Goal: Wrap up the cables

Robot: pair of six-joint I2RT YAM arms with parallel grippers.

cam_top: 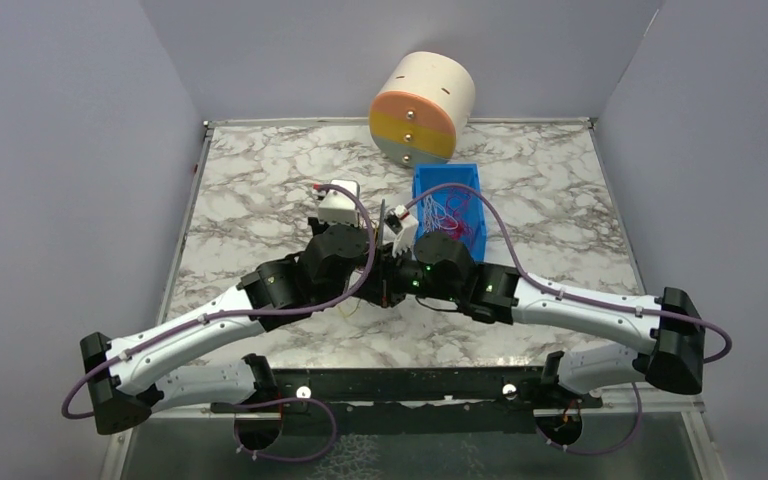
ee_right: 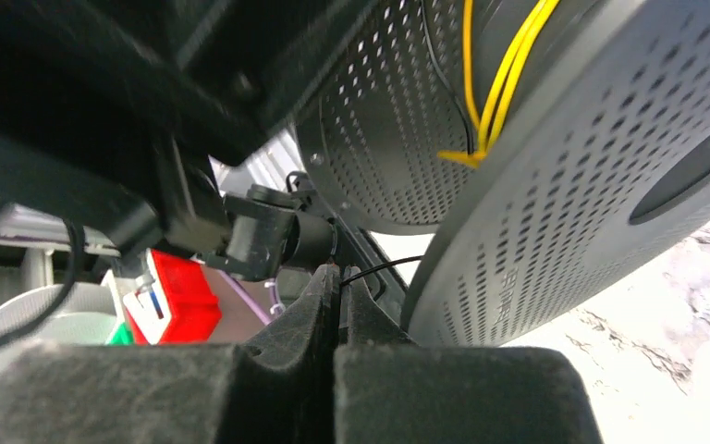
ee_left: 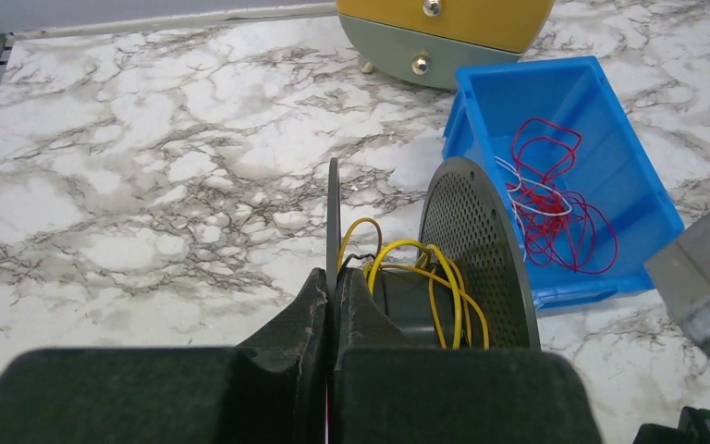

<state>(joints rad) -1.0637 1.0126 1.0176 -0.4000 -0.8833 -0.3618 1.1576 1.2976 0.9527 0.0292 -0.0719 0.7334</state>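
The left hand (ee_left: 335, 277) is clamped tight on one flange of a grey perforated spool (ee_left: 481, 250), with yellow cables (ee_left: 414, 243) looped round its hub. The right hand (ee_right: 340, 277) is pinched closed on a thin dark cable (ee_right: 384, 267). More red and white cables (ee_left: 555, 203) lie in the blue bin (ee_left: 638, 176) on the table (ee_left: 148, 185).

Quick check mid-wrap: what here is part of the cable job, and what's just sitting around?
Job:
grey spool, clamped in the left gripper
yellow wire wound on it
dark wire pinched by the right gripper
red and white wires in the blue bin

Lying about:
round drawer unit at the back
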